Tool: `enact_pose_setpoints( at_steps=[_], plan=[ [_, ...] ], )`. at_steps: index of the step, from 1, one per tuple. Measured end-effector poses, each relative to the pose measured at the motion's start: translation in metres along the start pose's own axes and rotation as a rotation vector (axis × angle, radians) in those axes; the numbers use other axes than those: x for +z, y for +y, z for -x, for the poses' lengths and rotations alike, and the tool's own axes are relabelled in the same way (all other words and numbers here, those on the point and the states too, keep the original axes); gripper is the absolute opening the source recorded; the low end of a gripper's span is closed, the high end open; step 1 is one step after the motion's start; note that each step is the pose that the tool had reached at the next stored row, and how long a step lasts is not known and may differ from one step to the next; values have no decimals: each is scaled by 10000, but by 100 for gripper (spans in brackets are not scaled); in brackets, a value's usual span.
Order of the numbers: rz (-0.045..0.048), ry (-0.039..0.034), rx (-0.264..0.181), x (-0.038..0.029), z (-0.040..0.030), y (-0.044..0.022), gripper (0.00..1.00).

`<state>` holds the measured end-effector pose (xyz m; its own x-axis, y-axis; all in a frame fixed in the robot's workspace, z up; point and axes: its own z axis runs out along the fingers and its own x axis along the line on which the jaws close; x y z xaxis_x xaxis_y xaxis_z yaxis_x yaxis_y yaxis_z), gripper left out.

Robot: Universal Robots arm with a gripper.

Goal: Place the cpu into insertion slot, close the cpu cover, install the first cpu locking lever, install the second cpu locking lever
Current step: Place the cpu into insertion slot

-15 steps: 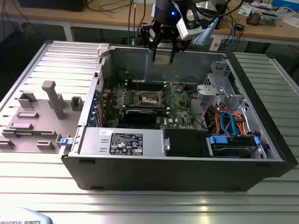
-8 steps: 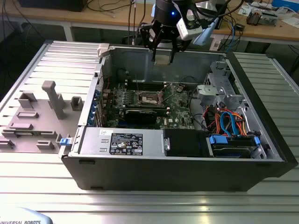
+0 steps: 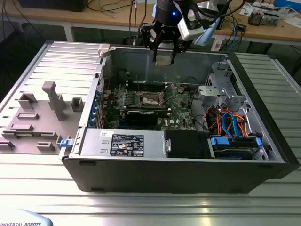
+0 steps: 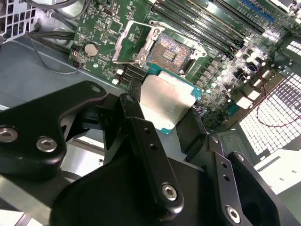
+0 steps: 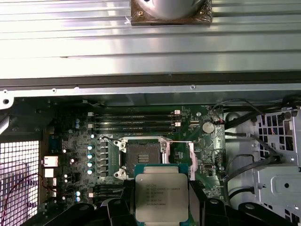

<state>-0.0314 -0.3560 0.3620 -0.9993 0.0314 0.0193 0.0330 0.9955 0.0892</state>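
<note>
The gripper point(image 3: 163, 57) was pinching the chip point(image 5: 161, 197) by two opposite edges, one black finger point(image 5: 123, 209) on each side. The chip sat right at the fingertips with nearly all of its face left bare. In the exterior view it hung high over the open computer case point(image 3: 141, 174), near the case's far wall. It was well clear of the green board point(image 3: 181, 115) below.

The socket point(image 5: 143, 153) lay bare, its dark bed of contacts showing inside the silver rim. Its cover point(image 5: 193, 159) was swung up and open along one side. In the first wrist view the chip overlapped one edge of the socket without lying in it. Long memory slots point(image 5: 136, 120) ran past the socket's far side, and a coin battery point(image 5: 208, 126) sat off past the cover. In the exterior view a black card point(image 3: 143, 115) lay just beside the socket, towards the front of the case. A bundle of blue and orange cables point(image 3: 230, 123) filled the corner on that view's right.

The chip's silvery-grey top faced the first wrist camera, green rim showing round it. It was close to square, so no long axis stood out. Its edges ran roughly in line with the socket's.
</note>
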Motion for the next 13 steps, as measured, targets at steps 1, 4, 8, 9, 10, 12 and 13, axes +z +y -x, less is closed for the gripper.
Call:
enact_pose_setpoints(
  at_steps=[1, 4, 8, 9, 10, 12, 13],
  plan=[
    [2, -8, 90, 1, 0, 0, 54],
    [8, -44, 502, 3, 0, 0, 54],
    [21, -101, 1128, 10, 0, -1, 54],
    [22, -103, 1153, 10, 0, -1, 54],
    [22, -103, 1155, 10, 0, -1, 54],
    [23, -104, 1162, 10, 0, -1, 54],
    [22, -104, 1163, 10, 0, -1, 54]
  ],
)
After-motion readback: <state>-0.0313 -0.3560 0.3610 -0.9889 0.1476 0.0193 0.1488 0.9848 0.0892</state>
